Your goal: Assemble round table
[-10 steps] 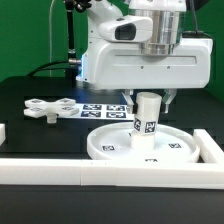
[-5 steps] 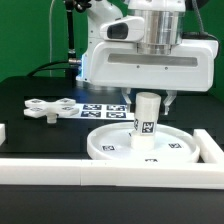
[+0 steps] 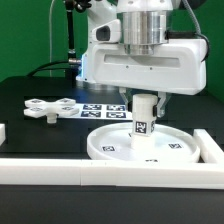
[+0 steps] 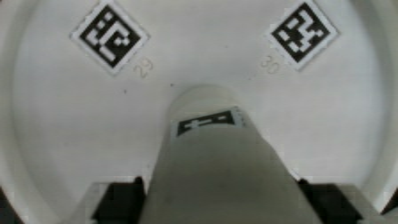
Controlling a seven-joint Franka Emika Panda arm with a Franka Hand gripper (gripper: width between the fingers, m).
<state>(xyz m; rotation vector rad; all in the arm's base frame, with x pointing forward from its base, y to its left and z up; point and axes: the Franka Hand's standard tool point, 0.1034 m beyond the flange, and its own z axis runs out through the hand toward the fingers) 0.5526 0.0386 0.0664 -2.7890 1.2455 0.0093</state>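
Tool (image 3: 147,100): clamped on the leg's top, holding it upright.
Leg (image 3: 143,122): stood at the disc's centre, foot apparently touching, probably for fixing in.
Disc (image 3: 182,148): lay rim-up on the counter (image 3: 30,130).
Base (image 3: 47,108): lay well apart from the disc, unused.

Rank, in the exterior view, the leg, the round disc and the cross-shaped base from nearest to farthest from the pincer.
1. The leg: upright between the fingers of the pincer.
2. The round disc: directly below, carrying the leg.
3. The cross-shaped base: flat on the black table, well off to the exterior view's left.
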